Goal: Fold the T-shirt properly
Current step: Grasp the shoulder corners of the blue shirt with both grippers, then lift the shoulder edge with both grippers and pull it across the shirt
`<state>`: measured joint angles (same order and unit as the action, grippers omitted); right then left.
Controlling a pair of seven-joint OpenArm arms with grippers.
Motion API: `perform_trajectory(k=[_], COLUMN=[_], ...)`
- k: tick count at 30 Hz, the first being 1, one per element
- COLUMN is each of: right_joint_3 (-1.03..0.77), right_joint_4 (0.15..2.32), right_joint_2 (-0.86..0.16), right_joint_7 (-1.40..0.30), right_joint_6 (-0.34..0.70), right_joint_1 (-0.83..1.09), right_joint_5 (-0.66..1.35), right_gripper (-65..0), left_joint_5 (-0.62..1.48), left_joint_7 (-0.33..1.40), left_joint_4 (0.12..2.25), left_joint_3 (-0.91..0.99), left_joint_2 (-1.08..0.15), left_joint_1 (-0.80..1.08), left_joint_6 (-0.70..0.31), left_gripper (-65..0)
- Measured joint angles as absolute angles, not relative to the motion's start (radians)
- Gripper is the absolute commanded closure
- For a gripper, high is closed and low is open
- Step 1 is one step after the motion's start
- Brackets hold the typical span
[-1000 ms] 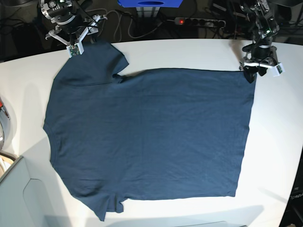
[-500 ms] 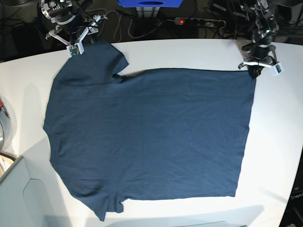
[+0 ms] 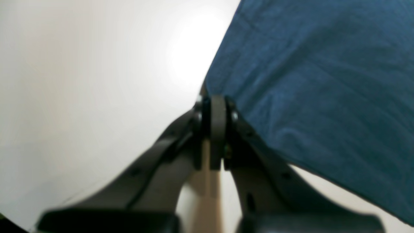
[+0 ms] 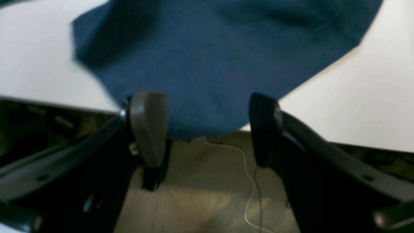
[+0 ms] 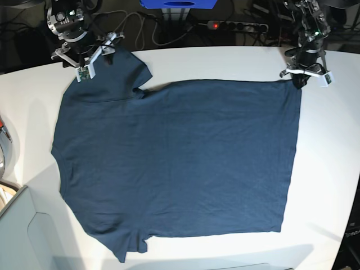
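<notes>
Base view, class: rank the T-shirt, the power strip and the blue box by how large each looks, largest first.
1. T-shirt, by far the largest.
2. Blue box, though cut off by the top edge.
3. Power strip, a thin bar.
The last two sit farther back, so their ranking is unsure.

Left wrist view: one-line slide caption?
Left end effector shut at the corner of the navy T-shirt on the white table.

T-shirt (image 5: 174,157): navy cloth, matt, soft knit, faint creases beside left pincer (image 3: 213,110). Worktop (image 5: 225,62): white, smooth, slight sheen. Right pincer (image 4: 207,129) pads (image 4: 148,126): grey-black, matt, plastic-looking.
</notes>
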<state>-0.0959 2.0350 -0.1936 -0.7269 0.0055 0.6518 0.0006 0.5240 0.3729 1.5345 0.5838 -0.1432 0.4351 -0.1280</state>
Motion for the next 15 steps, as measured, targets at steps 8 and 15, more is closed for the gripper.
perform_trajectory(k=[8,15], right_joint_3=[-0.15,-0.147], right_joint_4=[1.924,1.893], right_joint_2=[-0.196,-0.196], right_joint_7=[-0.731,-0.722], right_joint_6=[0.006,0.006], right_joint_1=[0.6,0.569], right_joint_5=[0.001,0.002], right_gripper=[-38.8,-38.6], left_joint_5=[0.525,0.524], left_joint_7=[0.36,0.352], left_joint_4=[1.541,1.541], left_joint_3=[0.585,0.586], left_joint_2=[-0.128,-0.116], left_joint_1=[0.45,0.449], left_joint_6=[-0.126,-0.125], left_gripper=[0.0,0.0])
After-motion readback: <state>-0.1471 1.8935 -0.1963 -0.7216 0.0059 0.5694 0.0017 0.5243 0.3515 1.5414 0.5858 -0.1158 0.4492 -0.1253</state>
